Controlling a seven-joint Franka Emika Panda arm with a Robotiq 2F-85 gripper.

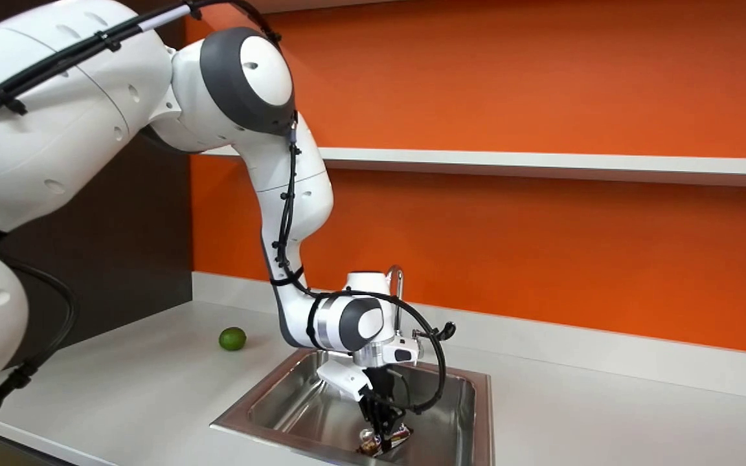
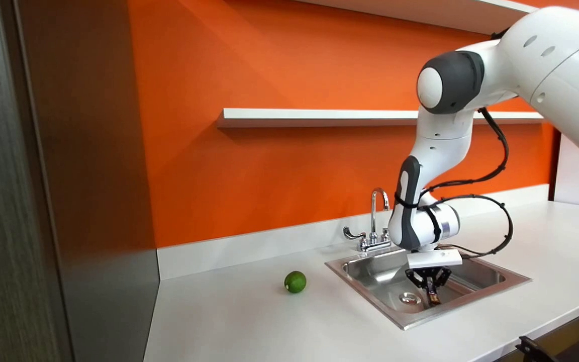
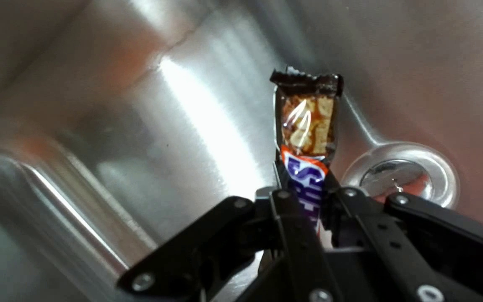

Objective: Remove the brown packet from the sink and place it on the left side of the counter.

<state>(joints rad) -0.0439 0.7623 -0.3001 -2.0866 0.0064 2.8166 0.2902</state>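
Clasping, with the gripper, the brown packet inside the sink, between the front and back edges of the counter; leaving one crimped end beyond the jaws; showing purple letters on white, apparently part of "SNICKERS", partly hidden.

The claw pinches the brown packet near the round drain.
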